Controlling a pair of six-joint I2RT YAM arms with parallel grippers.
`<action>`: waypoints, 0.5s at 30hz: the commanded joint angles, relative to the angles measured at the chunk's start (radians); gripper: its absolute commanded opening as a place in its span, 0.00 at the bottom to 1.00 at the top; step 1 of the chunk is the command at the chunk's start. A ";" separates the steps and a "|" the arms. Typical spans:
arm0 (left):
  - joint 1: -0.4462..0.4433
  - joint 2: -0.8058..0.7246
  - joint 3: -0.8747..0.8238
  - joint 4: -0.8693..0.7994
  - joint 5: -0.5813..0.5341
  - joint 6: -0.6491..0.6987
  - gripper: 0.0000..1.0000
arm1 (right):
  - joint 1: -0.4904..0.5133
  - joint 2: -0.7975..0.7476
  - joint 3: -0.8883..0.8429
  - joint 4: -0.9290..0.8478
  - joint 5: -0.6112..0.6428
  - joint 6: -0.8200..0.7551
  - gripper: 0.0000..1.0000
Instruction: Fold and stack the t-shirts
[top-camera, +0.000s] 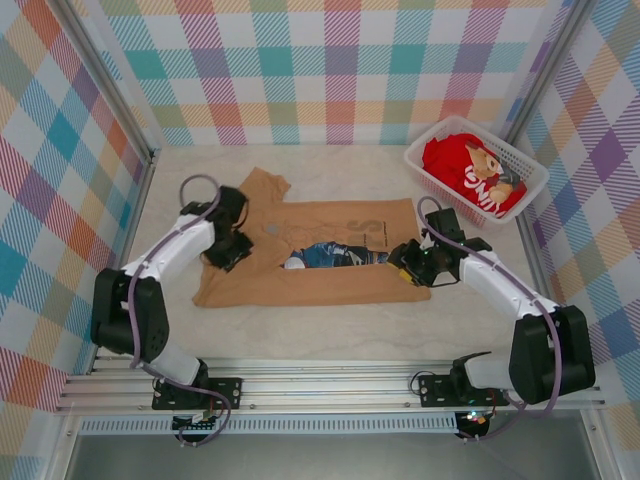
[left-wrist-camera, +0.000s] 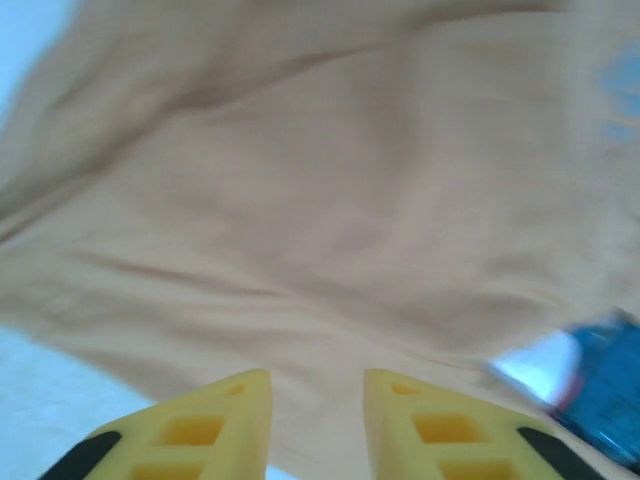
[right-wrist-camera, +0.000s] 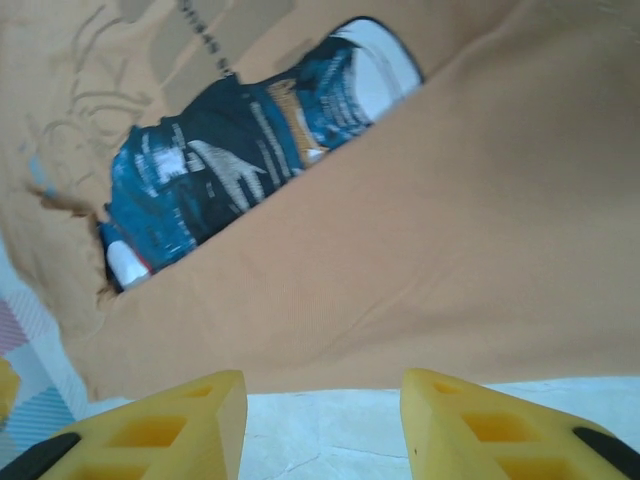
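On the surface (top-camera: 330, 335) we count two shirts: one tan t-shirt (top-camera: 330, 285) spread out, one red t-shirt (top-camera: 455, 160) in one basket (top-camera: 434, 136); left gripper (left-wrist-camera: 318, 385) and right gripper (right-wrist-camera: 323, 385) both released.

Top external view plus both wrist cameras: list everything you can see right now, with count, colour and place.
tan t-shirt: 1, tan/orange-brown, mid-table, partly folded, its blue print showing in the gap
red t-shirt: 1, red with a bear print, bunched inside the basket
basket: 1, white plastic, far right corner
table: 1, pale beige, under everything
walls: plaid, multicolour, on three sides
left arm, right arm: 2, white and black, bases at the near edge
left end effector: 1, yellow fingers, jaws apart, over the tan t-shirt's left part
right end effector: 1, yellow fingers, jaws apart, at the tan t-shirt's right edge
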 joint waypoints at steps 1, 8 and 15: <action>0.062 -0.014 -0.118 0.017 0.086 -0.102 0.28 | 0.003 0.026 -0.029 -0.039 0.052 0.061 0.44; 0.177 0.083 -0.173 0.086 -0.002 -0.049 0.27 | 0.000 0.157 -0.008 -0.067 0.101 0.062 0.42; 0.202 0.118 -0.207 0.062 -0.108 0.003 0.27 | -0.017 0.293 0.042 -0.214 0.253 0.070 0.39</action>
